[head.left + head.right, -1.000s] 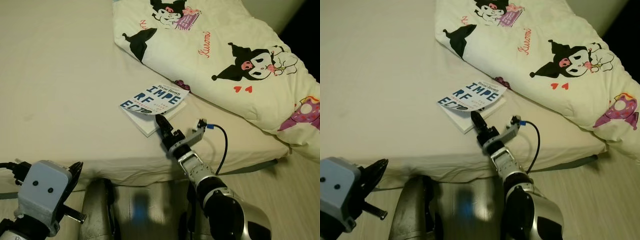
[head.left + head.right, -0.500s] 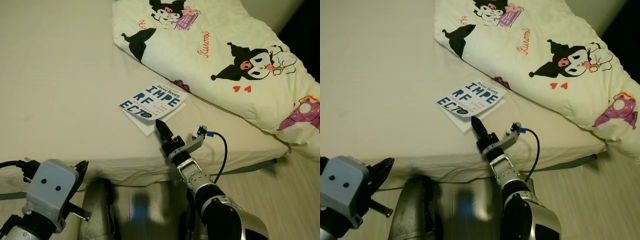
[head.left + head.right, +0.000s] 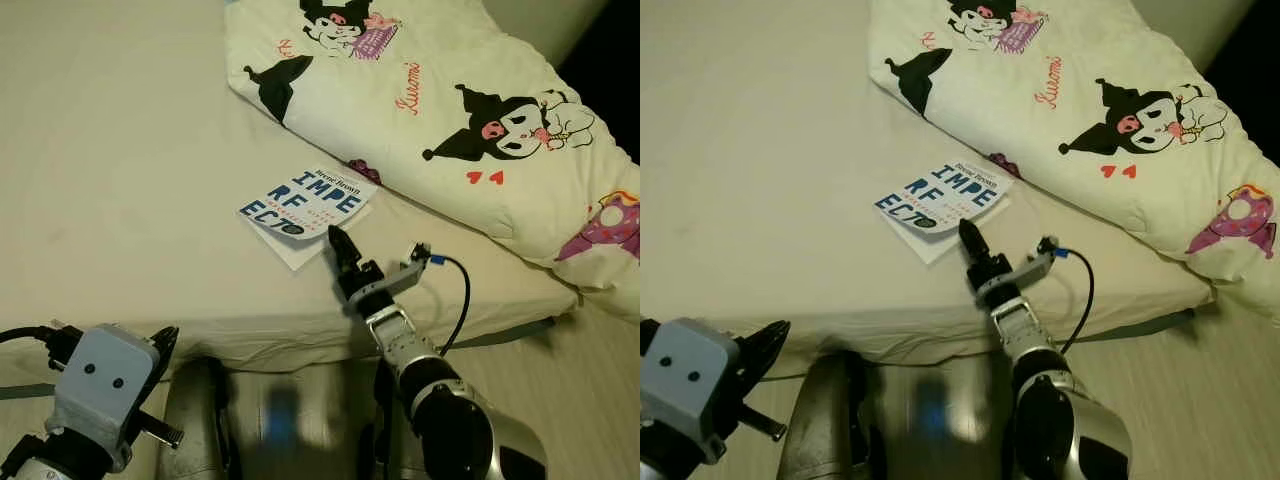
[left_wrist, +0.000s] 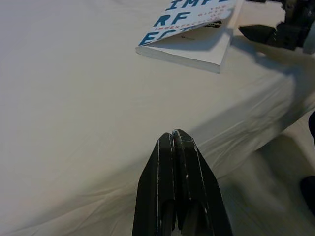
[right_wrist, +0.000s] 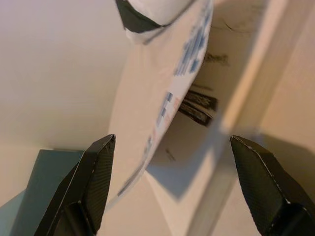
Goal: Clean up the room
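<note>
Item: book [image 3: 308,208], white paperback with blue block lettering, front cover curling up off the pages. Lies flat on the bed [image 3: 120,180], near the bed's front edge and just beside the lower border of the printed quilt [image 3: 450,110], which covers the bed's far right part.

Tool at work: right gripper [image 3: 337,241], reaching in over the bed's front edge. Fingers spread wide; in the right wrist view the two fingertips [image 5: 93,167] flank the book's near corner, the lifted cover and the page block lying in the gap between them. Nothing is held yet.

Key relation: the book lies straight ahead of the right gripper, along the line of its fingers, tips at or just short of the near corner. The book's long axis runs diagonally, from the bed's front edge up toward the quilt, roughly crosswise to the approach.

Other arm: left gripper [image 4: 174,162], fingers pressed together on nothing, low off the bed's front left edge, well apart from the book. The right arm is clearly the nearer.

Judgement: a short advance, then closing, would likely catch cover and pages together.
</note>
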You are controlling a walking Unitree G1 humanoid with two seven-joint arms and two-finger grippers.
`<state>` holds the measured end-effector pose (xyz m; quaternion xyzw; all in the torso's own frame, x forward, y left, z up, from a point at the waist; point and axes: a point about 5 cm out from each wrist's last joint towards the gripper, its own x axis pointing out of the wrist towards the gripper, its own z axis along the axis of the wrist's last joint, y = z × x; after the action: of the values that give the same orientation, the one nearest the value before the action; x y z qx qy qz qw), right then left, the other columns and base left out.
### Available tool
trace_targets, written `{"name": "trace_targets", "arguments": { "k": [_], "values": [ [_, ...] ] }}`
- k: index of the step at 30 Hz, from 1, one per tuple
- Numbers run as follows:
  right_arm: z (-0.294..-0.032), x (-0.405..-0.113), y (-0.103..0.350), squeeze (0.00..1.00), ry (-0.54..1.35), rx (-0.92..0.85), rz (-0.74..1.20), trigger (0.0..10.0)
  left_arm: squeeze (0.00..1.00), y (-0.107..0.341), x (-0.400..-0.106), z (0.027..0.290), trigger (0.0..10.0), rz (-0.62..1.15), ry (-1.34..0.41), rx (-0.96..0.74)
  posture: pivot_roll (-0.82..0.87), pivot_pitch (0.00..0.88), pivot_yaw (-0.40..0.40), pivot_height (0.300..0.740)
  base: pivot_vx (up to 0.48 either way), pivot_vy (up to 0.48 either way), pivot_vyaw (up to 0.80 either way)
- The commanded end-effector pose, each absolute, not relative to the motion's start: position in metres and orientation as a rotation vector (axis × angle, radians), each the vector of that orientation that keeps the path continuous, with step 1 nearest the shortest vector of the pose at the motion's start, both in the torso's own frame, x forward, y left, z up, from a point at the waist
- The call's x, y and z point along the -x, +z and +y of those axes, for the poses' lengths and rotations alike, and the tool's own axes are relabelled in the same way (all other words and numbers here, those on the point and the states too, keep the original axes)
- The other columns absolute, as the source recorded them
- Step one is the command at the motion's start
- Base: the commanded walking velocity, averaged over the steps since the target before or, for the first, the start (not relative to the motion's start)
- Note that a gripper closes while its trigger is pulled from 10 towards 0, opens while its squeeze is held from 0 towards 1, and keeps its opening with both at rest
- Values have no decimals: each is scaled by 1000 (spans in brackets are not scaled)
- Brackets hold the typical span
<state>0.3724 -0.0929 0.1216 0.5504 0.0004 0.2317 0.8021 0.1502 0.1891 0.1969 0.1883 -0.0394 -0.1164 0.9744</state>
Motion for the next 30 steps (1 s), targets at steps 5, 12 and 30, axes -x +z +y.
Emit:
{"name": "trace_targets", "arguments": {
  "k": [5, 12, 30],
  "values": [
    [-78, -358, 101, 0, 529, -1212, 65, 10000, 0, 191, -146, 186, 10000, -50, -263, -379, 197, 417, -46, 519, 0, 0, 0],
    [-83, -359, 99, 0, 468, -1232, 63, 10000, 0, 193, -149, 186, 10000, -61, -264, -379, 211, 420, -35, 519, 0, 0, 0],
    [-101, -378, 117, 0, 368, -1175, 132, 10000, 0, 195, -145, 190, 10000, -49, -260, -401, 235, 418, -35, 519, 0, 0, 0]
  ]
}}
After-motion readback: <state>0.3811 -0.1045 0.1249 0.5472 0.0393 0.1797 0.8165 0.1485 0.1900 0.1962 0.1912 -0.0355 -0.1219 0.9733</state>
